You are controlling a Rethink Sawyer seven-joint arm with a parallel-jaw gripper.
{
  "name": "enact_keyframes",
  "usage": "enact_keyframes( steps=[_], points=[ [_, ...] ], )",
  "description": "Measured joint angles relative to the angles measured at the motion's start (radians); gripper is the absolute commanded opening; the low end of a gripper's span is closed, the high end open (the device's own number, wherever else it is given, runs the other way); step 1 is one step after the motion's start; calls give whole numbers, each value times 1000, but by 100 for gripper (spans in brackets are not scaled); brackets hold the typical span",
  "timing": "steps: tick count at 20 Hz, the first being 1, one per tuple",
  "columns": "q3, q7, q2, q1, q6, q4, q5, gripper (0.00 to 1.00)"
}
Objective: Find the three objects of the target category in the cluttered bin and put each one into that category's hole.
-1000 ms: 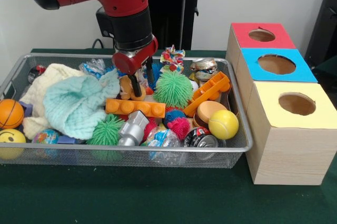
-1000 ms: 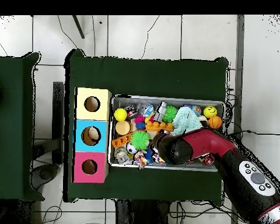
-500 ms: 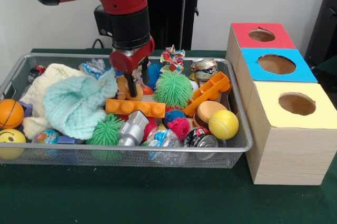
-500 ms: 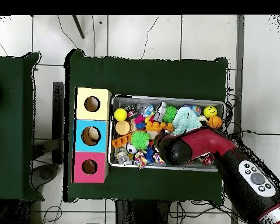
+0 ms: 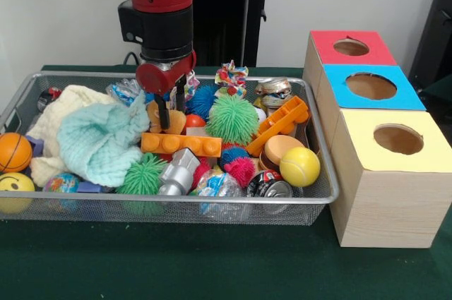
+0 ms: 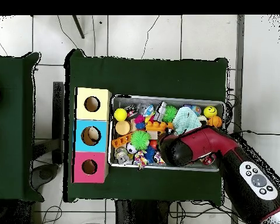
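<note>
Reading the front view from the left, I find the bin filling the lower left and middle of the frame, heaped with clutter. At upper middle my gripper hangs just above an orange-tan plush, its fingers fully spread and holding nothing, probably poised to pinch it. That toy looks soft and rounded, half buried behind the orange brick. At upper right waits the hole.
</note>
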Motion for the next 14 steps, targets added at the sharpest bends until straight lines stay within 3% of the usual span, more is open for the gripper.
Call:
enact_keyframes(
  steps=[14],
  points=[
    [-6, 0, -4, 0, 0, -8, -31, 100]
  ],
)
